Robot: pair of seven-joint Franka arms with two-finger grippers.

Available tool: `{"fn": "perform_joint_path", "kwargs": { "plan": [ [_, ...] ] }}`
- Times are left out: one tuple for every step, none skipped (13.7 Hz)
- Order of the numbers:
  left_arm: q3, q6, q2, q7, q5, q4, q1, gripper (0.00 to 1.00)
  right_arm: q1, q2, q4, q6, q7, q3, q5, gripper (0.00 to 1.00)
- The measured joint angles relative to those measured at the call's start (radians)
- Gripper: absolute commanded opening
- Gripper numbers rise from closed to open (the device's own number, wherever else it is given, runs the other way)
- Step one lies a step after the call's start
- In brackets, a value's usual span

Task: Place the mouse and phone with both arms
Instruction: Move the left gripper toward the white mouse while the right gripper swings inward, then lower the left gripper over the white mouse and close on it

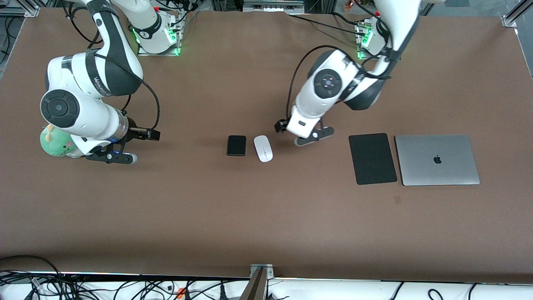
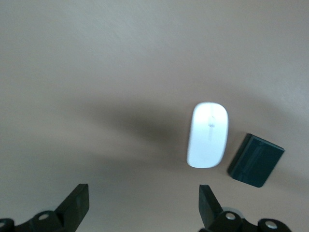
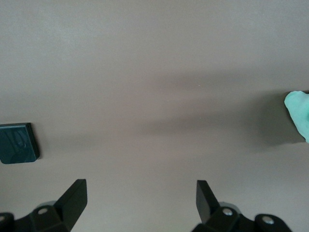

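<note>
Mouse (image 1: 263,148) and phone (image 1: 236,145) lie side by side on the table (image 1: 250,216), just apart, neither one held. Both are ahead of the left gripper (image 1: 313,136), outside its gap and off toward one finger, the mouse closer to that finger and the phone past it. That gripper hangs well above bare table beside the mouse, jaws wide apart and empty. The right gripper (image 1: 111,155) hangs over the table well away from the phone, jaws also spread and empty; from its wrist the phone shows only at the edge.

This looks like the approach, before any grasp. Next, each gripper needs to centre its gap over its object and come down.

A black pad (image 1: 372,158) and a closed laptop (image 1: 437,159) lie toward the left arm's end. A green plush toy (image 1: 55,143) sits close by the right gripper. Nothing blocks either path.
</note>
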Motion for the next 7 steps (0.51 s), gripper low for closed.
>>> {"fn": "perform_joint_path", "kwargs": {
  "plan": [
    [0.001,0.026,0.036,-0.047,0.016,0.021,-0.027,1.0,0.001,0.003,0.0,0.003,0.0,0.0,0.0,1.0],
    [0.002,0.037,0.076,-0.092,0.038,0.056,-0.051,1.0,0.002,0.004,0.0,0.004,0.0,0.0,0.0,1.0],
    [0.003,0.039,0.118,-0.135,0.063,0.102,-0.076,1.0,0.002,0.006,0.0,0.004,0.0,0.0,0.0,1.0],
    [0.007,0.039,0.161,-0.17,0.086,0.152,-0.101,1.0,0.002,0.008,0.0,0.005,0.0,0.0,0.0,1.0],
    [0.013,0.039,0.203,-0.193,0.105,0.196,-0.124,1.0,0.002,0.011,0.0,0.005,0.0,0.0,0.0,1.0],
    [0.019,0.039,0.238,-0.205,0.121,0.231,-0.142,1.0,0.002,0.013,0.0,0.006,0.0,0.0,0.0,1.0],
    [0.024,0.039,0.27,-0.207,0.142,0.256,-0.152,1.0,0.002,0.016,0.0,0.006,0.0,0.0,0.0,1.0]
  ]
}}
